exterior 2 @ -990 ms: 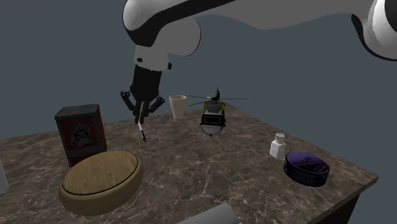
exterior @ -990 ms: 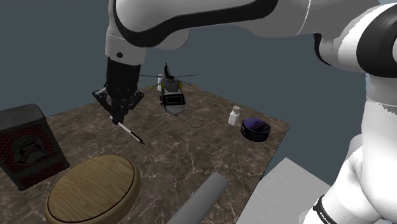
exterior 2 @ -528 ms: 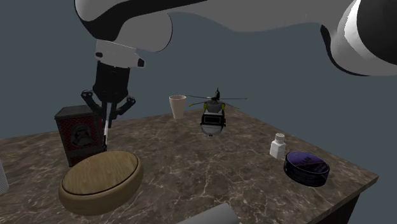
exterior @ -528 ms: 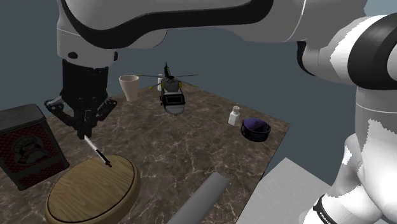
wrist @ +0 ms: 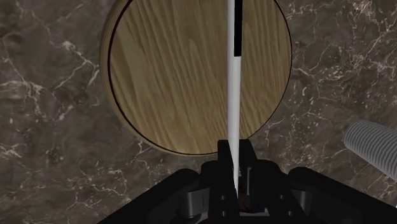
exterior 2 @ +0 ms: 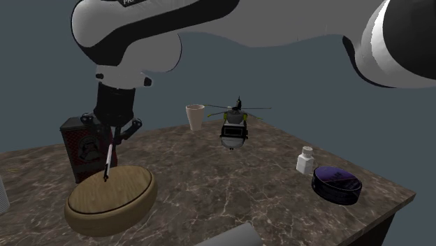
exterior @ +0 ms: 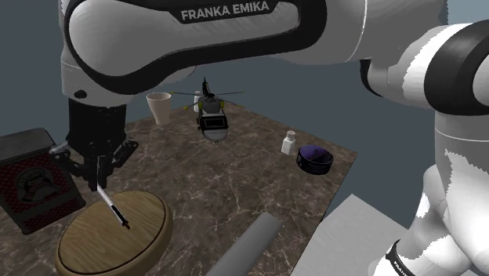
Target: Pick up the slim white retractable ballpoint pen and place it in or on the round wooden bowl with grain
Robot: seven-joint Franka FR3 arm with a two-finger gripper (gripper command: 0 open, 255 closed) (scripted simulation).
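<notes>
Black two-finger gripper (exterior: 99,186) pinches the slim white pen (exterior: 114,212) by its top. The pen hangs tip-down, slightly slanted, directly over the round grained wooden bowl (exterior: 88,245) on the marbled counter (exterior: 235,188).

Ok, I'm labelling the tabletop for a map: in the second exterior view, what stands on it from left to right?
Wooden bowl → pale cup → toy helicopter → small white bottle → dark round container. The dark red box, pen and end effector overlap the bowl, so they're left out.
</notes>
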